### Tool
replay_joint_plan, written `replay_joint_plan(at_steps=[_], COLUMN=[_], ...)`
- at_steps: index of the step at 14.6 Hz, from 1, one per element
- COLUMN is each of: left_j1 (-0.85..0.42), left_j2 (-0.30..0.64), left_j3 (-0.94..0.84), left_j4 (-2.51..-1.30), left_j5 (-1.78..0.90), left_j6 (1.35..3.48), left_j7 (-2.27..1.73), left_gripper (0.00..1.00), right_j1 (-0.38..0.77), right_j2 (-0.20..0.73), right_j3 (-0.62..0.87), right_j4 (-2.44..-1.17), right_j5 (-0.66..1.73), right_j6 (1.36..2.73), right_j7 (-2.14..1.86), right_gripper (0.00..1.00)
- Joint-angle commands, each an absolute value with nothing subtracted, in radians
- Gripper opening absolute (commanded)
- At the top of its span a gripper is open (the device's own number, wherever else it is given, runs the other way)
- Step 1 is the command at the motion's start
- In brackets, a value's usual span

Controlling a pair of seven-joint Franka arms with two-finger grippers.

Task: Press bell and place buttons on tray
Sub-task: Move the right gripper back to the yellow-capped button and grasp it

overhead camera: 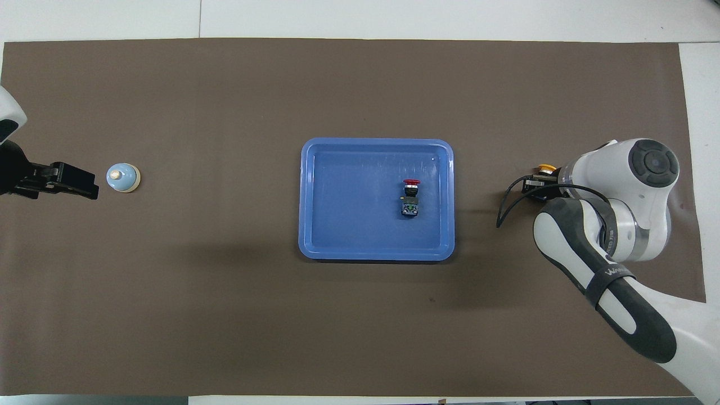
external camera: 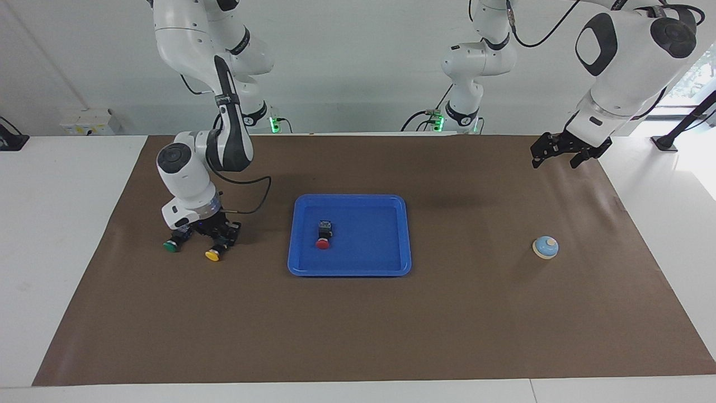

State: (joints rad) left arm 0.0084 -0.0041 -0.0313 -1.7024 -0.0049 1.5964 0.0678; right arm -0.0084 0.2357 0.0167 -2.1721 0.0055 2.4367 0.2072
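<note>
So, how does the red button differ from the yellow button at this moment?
The red button lies inside the blue tray, while the yellow button is on the brown mat, toward the right arm's end of the table. Nothing touches the red button; the right gripper has its jaws shut on the yellow button. Their caps differ in colour. Both have black bodies and lie on their sides.
</note>
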Motion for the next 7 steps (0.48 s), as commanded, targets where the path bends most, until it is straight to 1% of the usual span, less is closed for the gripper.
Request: replay_joint_plan(at_steps=[1,4,5,7], left_j1=[0.012,0.012,0.012,0.012], left_j2=[-0.023,-0.023,-0.023,-0.023], left_j3=[-0.031,-0.031,-0.029,-0.031], left_j4=[-1.717,-1.717,-1.717,-1.717], left_j5=[0.002,0.002,0.002,0.002], left_j6=[1.611,1.609,1.611,1.609], left_j7=[0.074,0.074,0.074,0.074], left_gripper=[1.00,1.00,1.00,1.00], right_j1=[-0.005,0.067,0.105,0.191], right_j2=[0.227,0.244,0.271,0.296], right_j3=[0.029,0.031,0.031,0.031], right_j4=[-2.137,-1.957,-1.878,-1.775], right_j5=[0.002,0.003,0.003,0.005], right_j6=[2.387,2.196,2.131,2.053], right_j7=[0.193,0.213,0.248,0.296], right_gripper=[0.00,0.00,0.00,0.00])
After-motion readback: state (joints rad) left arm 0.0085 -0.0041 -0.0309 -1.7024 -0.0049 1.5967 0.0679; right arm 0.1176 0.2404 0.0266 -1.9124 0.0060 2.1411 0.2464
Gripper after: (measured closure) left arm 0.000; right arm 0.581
